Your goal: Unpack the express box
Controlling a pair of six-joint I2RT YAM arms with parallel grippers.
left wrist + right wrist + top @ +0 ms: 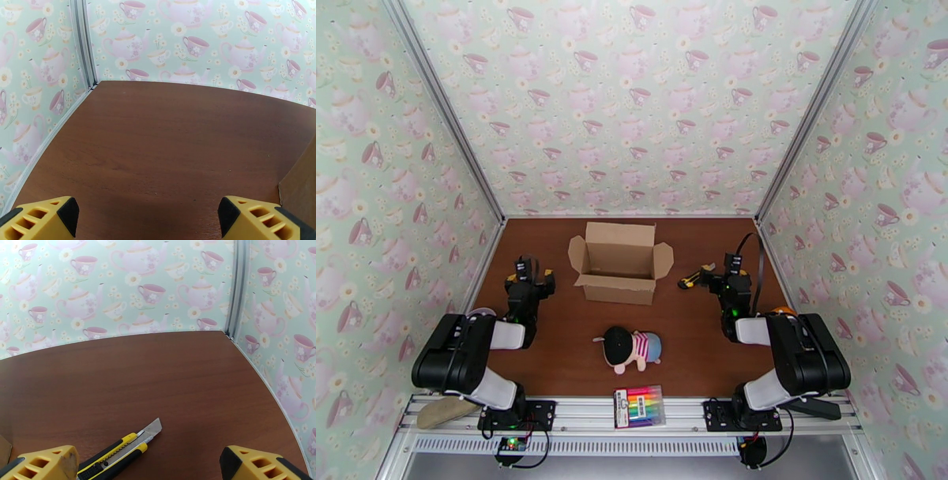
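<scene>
The left gripper (146, 215) is spread wide above the table (166, 138). To its right the express box (620, 272) stands mid-table with its flaps open. Further right, a yellow cutter (118, 453) lies under the right gripper (149, 463), which is also spread wide.

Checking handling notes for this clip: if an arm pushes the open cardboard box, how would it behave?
The express box looks empty with its flaps spread, so it is probably light and would slide on the smooth table. Gripped by one flap, it would likely bend at the fold.
</scene>
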